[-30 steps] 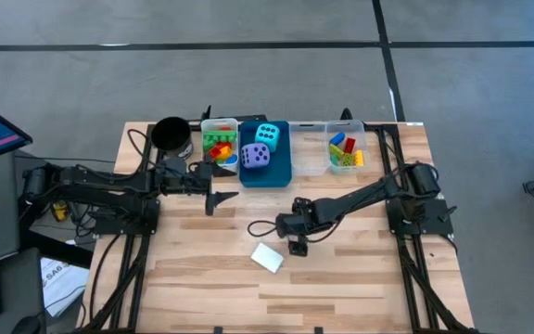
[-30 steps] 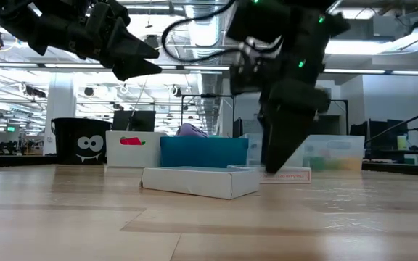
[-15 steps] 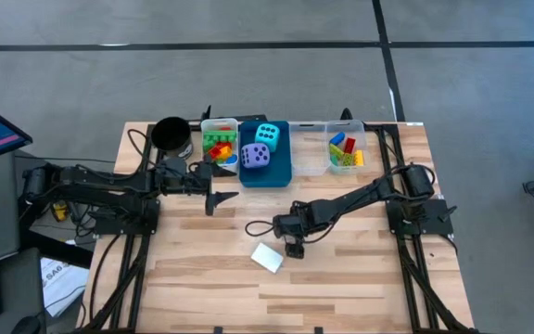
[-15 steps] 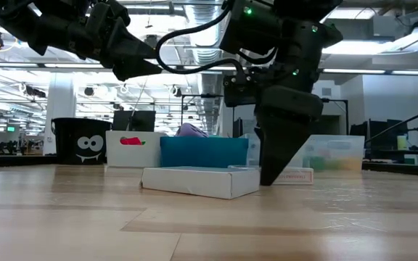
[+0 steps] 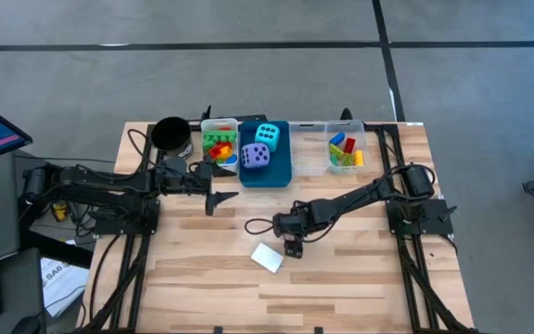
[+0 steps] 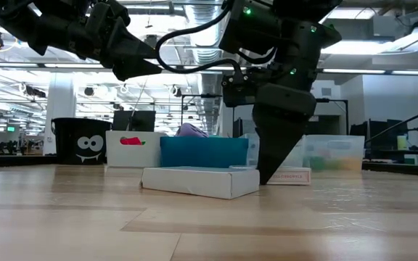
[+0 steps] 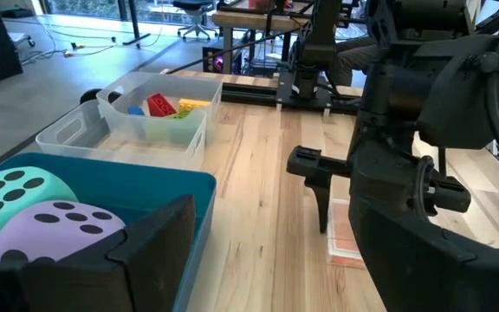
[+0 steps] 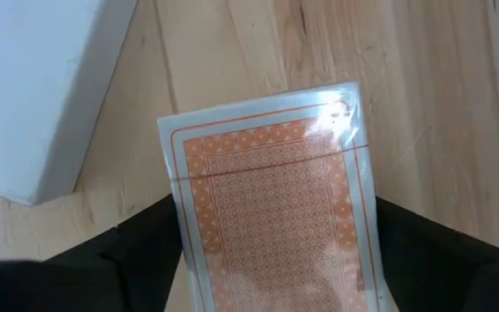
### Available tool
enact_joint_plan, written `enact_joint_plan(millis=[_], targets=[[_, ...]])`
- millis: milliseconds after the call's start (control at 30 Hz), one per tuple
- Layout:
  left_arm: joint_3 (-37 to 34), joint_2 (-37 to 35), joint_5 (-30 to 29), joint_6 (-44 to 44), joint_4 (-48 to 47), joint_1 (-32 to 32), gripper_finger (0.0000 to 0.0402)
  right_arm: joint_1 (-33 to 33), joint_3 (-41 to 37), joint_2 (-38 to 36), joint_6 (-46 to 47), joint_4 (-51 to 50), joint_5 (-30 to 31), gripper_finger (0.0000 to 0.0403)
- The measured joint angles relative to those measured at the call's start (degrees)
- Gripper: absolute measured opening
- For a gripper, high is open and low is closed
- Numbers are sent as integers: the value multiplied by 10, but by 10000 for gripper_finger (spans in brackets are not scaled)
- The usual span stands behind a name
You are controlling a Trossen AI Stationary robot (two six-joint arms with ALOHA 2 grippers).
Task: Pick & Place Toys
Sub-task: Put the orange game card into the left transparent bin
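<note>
The right pincer (image 5: pixel 292 249) has dropped lower, open astride the orange-backed card pack (image 8: pixel 275 217).

The card (image 8: pixel 275 208) has an orange lattice back inside a pale border. Beside it lies a plain white box (image 5: pixel 268 258) on the light, striped wood table (image 5: pixel 341 278). Two dice sit in the blue bin (image 5: pixel 277 173): a cyan die (image 5: pixel 267 134) and a purple die (image 5: pixel 255 157) (both with dark spots). The black cup (image 6: pixel 84 143) carries a white cartoon face. Red, green, yellow and blue bricks (image 5: pixel 345 150) fill a clear bin (image 5: pixel 315 160).
</note>
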Motion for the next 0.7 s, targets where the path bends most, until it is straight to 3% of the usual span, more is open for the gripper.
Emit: enact_joint_plan(millis=[367,700], targets=[[0,0,0,0,0,0,298,0,-1,0,13,7,9,334],[0,0,-2,15,11,0,298,-3,-1,1,-13,36,8,311]])
